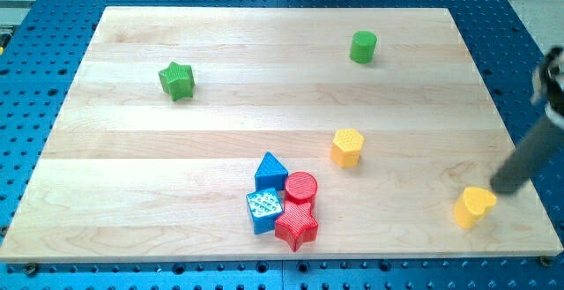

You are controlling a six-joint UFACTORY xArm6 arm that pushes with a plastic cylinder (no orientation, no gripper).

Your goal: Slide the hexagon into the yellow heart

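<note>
The yellow hexagon (347, 146) stands right of the board's middle. The yellow heart (474, 206) lies near the bottom right corner of the wooden board (176, 149). My dark rod comes in from the view's right edge, and my tip (499, 187) rests on the board just above and right of the yellow heart, close to it. The hexagon is well to the left of my tip and up-left of the heart, with a wide gap between them.
A cluster sits near the bottom middle: a blue triangle (271, 168), a red cylinder (301, 187), a blue cube (264, 209) and a red star (297, 227). A green star (176, 80) is at the upper left. A green cylinder (362, 47) is at the upper right.
</note>
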